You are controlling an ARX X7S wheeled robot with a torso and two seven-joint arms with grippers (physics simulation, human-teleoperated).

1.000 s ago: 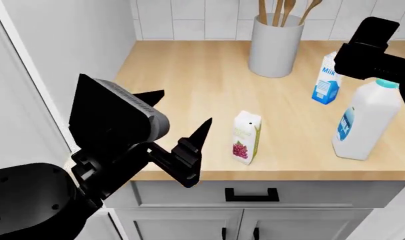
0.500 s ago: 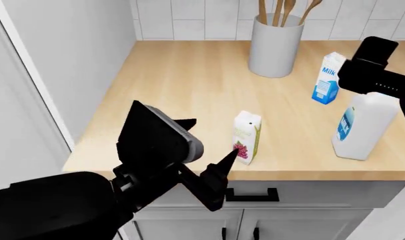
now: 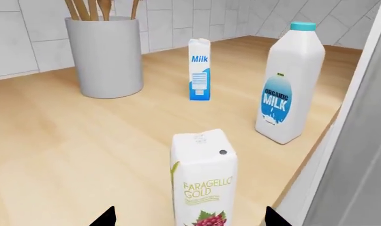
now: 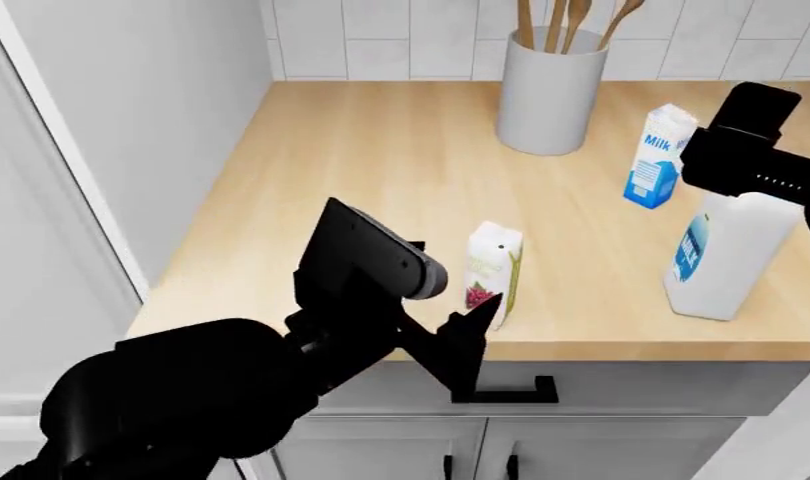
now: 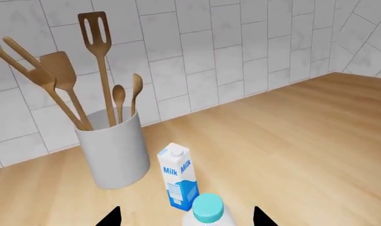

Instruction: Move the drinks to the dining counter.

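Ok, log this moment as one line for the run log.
left pincer: open, straddling juice carton | right pincer: open above milk bottle | milk carton: untouched | all drinks on worktop

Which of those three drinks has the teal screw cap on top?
The tall white milk bottle with the blue label. The small grape carton and the blue-and-white Milk carton have folded tops instead.

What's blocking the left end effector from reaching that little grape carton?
Nothing visible. The left end effector sits open right at the grape carton, its fingertips to either side in the left wrist view. The milk bottle and Milk carton stand well clear.
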